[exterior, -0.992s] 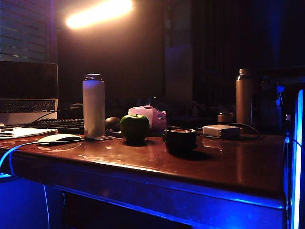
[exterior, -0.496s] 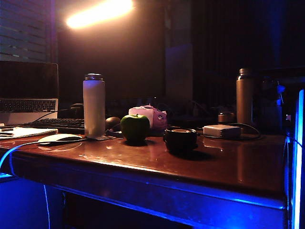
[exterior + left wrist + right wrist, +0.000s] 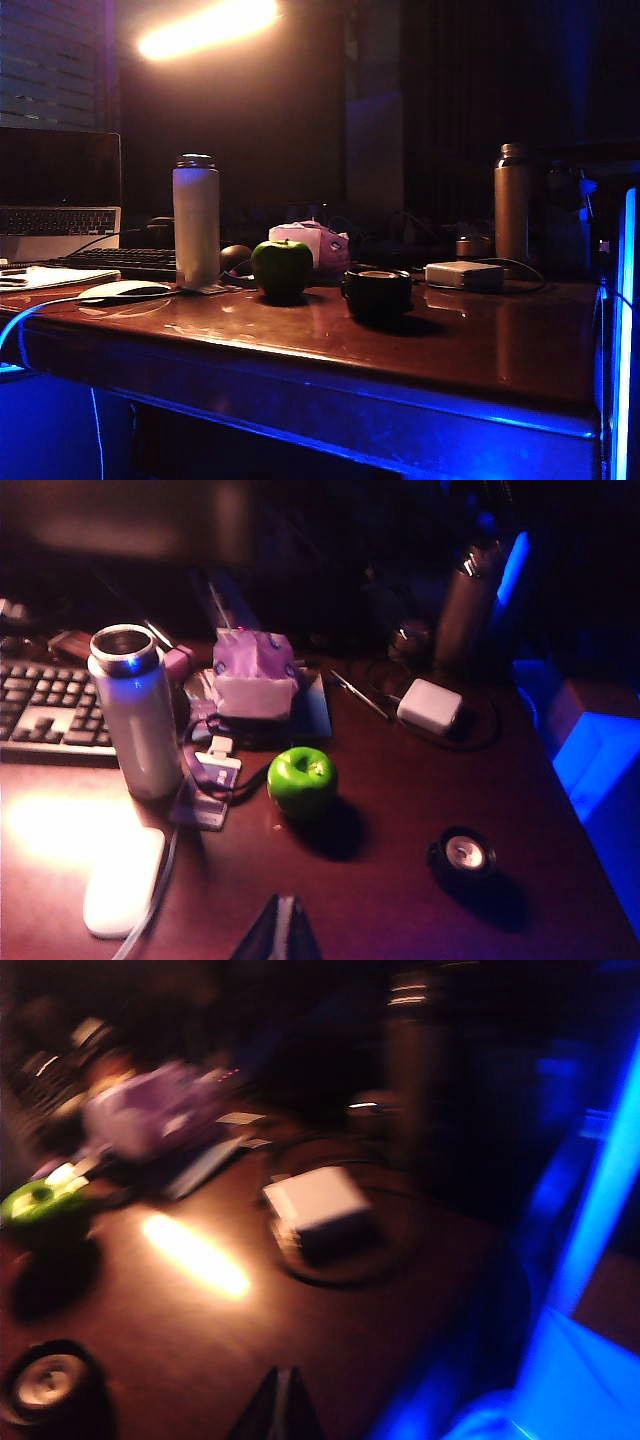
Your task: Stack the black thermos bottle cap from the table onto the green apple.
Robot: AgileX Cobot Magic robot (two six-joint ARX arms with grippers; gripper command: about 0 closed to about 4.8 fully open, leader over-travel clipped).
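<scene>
While both grippers [image 3: 283, 925] [image 3: 280, 1400] hover shut, glossy table [image 3: 480, 350], dim blue-lit room.

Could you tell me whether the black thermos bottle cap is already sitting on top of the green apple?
No, the black thermos bottle cap stands on the table beside the green apple.

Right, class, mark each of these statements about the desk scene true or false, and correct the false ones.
1. The black thermos bottle cap sits on top of the green apple. False: it stands on the table, apart from the apple.
2. The white thermos stands upright. True.
3. The left gripper holds the apple. False: its fingers are together and hold nothing.
4. The right gripper is shut. True.
5. A pink and white bundle lies behind the apple. True.
</scene>
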